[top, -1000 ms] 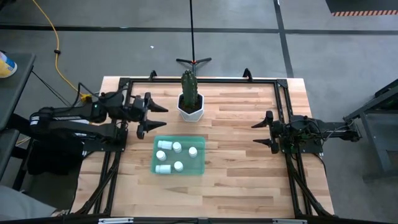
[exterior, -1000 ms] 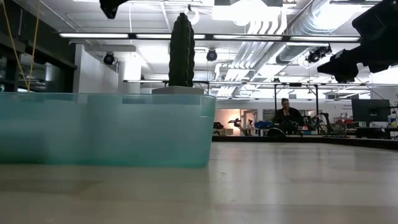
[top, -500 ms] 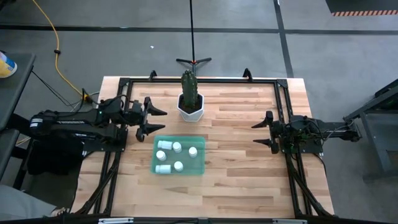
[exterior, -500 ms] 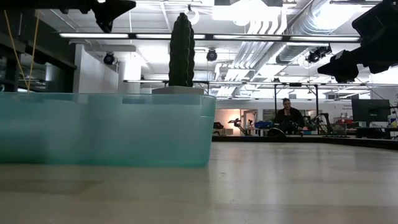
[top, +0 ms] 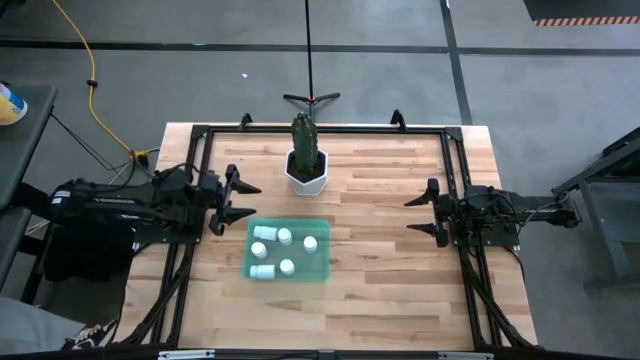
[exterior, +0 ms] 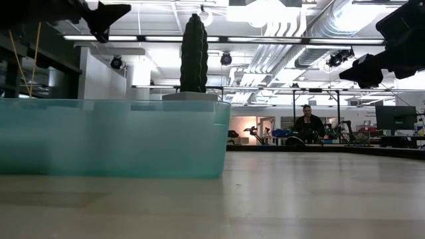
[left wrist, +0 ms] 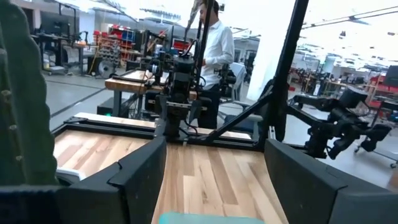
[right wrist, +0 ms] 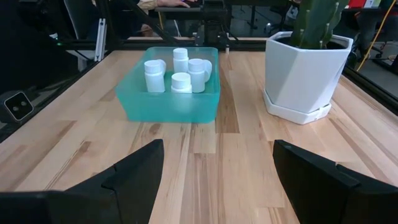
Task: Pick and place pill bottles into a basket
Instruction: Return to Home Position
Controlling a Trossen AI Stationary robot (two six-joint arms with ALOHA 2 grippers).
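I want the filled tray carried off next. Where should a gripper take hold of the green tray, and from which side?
Pinch the green tray at the middle of the short wall facing the right gripper, from above, one finger inside, one outside. That wall is thin and upright, and the pill bottles sit away from it, leaving room inside. Expect some tilt.

Pretty clearly a robotics lab set up in a big open industrial hall: exposed ductwork (exterior: 312, 26) and long strip lights (exterior: 133, 38) overhead, plus a grey concrete floor (top: 400, 90) with dark tape lines (top: 455, 60) and a yellow cable (top: 95, 95) trailing across it. Past the wooden table (top: 380, 250) there's a workbench (left wrist: 134, 81) loaded with gear and some red racks (left wrist: 118, 43). One person is standing (left wrist: 217, 46) by the benches, and a seated person (exterior: 307, 121) is at a desk farther off.
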